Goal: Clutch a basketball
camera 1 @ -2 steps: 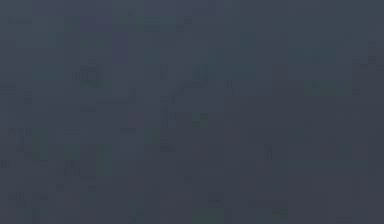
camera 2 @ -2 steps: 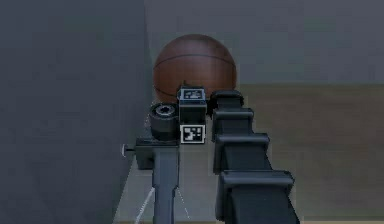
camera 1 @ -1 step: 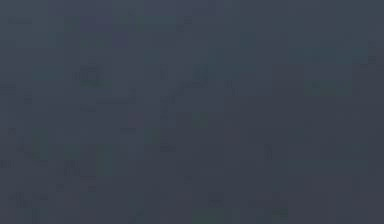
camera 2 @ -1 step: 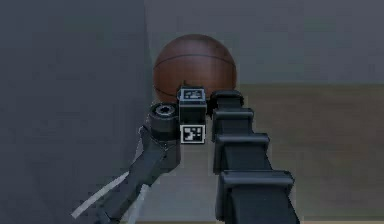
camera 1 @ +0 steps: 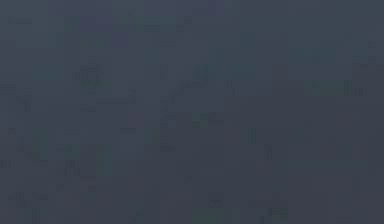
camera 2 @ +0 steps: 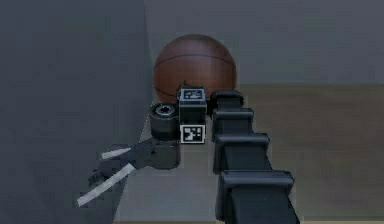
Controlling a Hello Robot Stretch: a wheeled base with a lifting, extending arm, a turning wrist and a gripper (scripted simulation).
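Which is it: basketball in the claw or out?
Out. The basketball sits beyond the arm, while the claw points aside with only bare wall behind its far end.

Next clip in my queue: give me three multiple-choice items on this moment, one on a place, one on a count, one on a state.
1. Where is the basketball in the arm side view? A. At the bottom right corner. B. Just beyond the arm's far end. C. On a shelf.
2. How many white marker squares stand at the arm's end? A. Two. B. One. C. Four.
3. What shape is the basketball in? A. Flattened. B. Split open. C. Round and whole.
Answers: 1 B, it rises right behind the arm's tip; 2 A, one square above the other; 3 C, its outline curves smoothly.
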